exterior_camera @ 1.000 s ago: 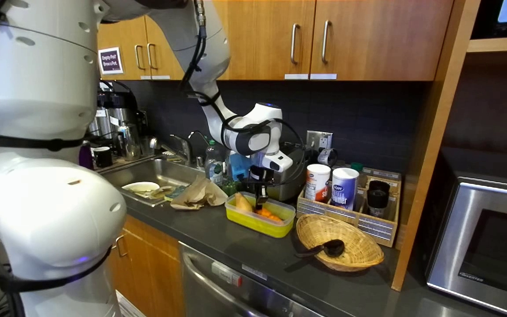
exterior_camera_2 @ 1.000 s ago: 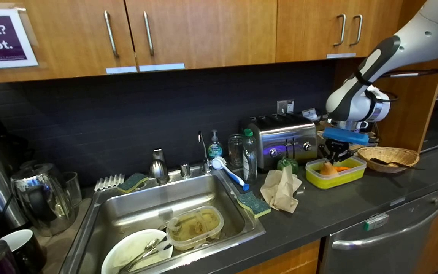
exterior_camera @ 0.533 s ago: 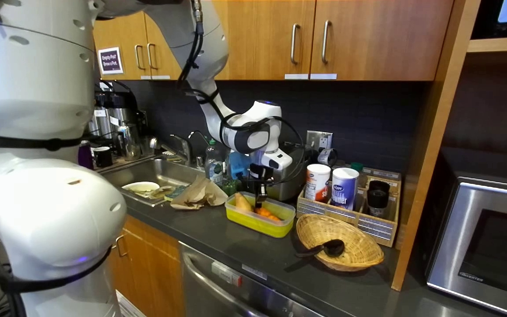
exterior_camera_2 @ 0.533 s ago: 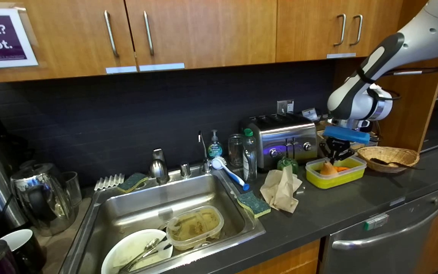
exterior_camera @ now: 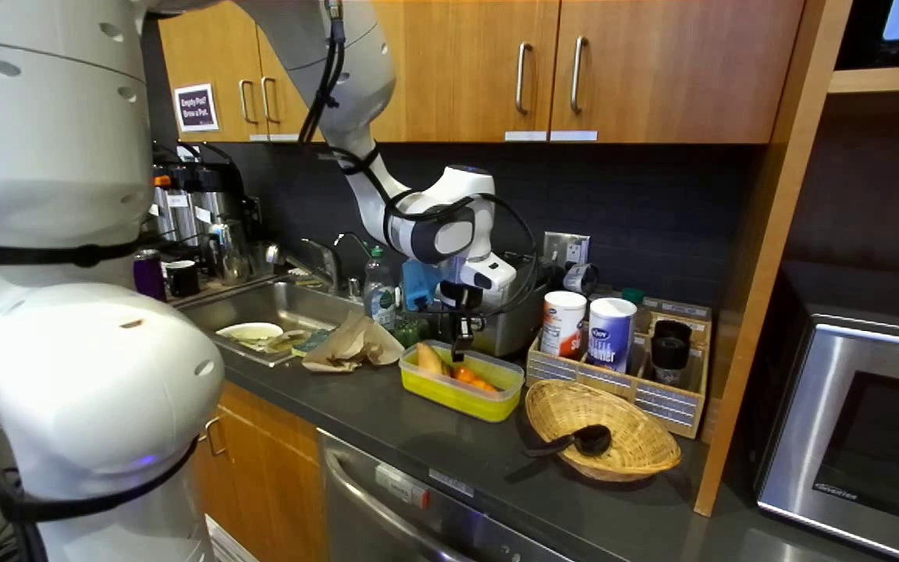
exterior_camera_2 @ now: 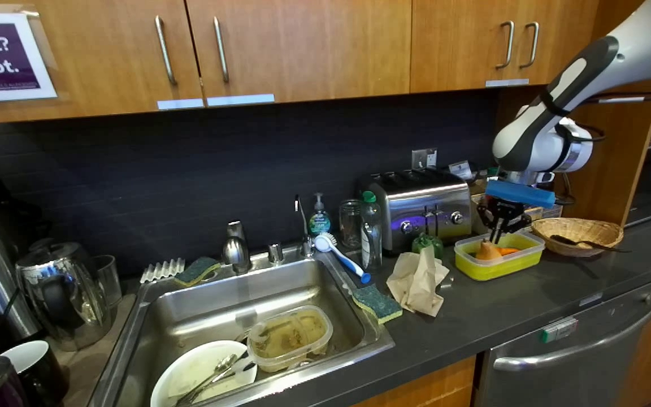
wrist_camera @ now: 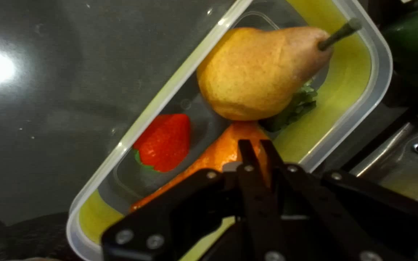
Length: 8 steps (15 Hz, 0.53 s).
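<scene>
My gripper (wrist_camera: 255, 141) hangs fingers-down over a yellow, clear-rimmed plastic container (exterior_camera: 457, 400) on the counter. Its fingertips are a narrow gap apart, with nothing visible between them. They are over an orange carrot-like item (wrist_camera: 212, 156) in the container; whether they touch it I cannot tell. A yellow-brown pear (wrist_camera: 256, 72) with a dark stem lies beside that item. A red strawberry (wrist_camera: 167, 139) lies near the container's wall. A dark green leafy bit (wrist_camera: 299, 105) is partly hidden under the pear. The gripper also shows in both exterior views (exterior_camera: 459, 351) (exterior_camera_2: 496, 238).
A wicker basket (exterior_camera: 644, 421) with a dark ladle (exterior_camera: 594, 439) stands beside the container. A wooden organizer (exterior_camera: 590, 371) with canisters and a toaster (exterior_camera_2: 424, 212) stand behind. Crumpled brown paper (exterior_camera_2: 417, 280), a green pepper (exterior_camera_2: 429, 244) and the sink (exterior_camera_2: 354, 328) are nearby.
My arm has risen, lifting the fingertips up from the orange item. The fingers look slightly farther apart than before. The food and the container have not visibly moved.
</scene>
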Tool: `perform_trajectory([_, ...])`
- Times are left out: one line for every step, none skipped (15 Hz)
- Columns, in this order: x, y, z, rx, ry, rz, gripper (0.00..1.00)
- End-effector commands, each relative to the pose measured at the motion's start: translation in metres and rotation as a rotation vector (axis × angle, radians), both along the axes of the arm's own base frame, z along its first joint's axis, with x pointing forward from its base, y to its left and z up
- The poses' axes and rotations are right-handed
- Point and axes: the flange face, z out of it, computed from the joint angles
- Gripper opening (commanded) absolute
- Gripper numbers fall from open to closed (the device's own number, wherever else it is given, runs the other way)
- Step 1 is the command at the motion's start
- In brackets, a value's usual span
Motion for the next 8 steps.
perform_trajectory([-0.0057,0.0025,0.0039,-0.019,0.006,-0.012,0.42])
perform_trajectory([-0.0057,0.0023,0.0034,-0.022,0.012,-0.011,0.50])
perform_trajectory([-0.0053,0.0022,0.0029,-0.024,0.016,-0.012,0.56])
perform_trajectory([-0.0050,0.0020,0.0025,-0.024,0.019,-0.015,0.62])
perform_trajectory([-0.0044,0.0014,0.0024,-0.023,0.021,-0.014,0.70])
perform_trajectory([-0.0042,0.0013,0.0021,-0.022,0.022,-0.014,0.76])
perform_trajectory([-0.0041,0.0008,0.0016,-0.022,0.023,-0.014,0.84])
perform_trajectory([-0.0032,0.0004,0.0009,-0.020,0.025,-0.012,0.90])
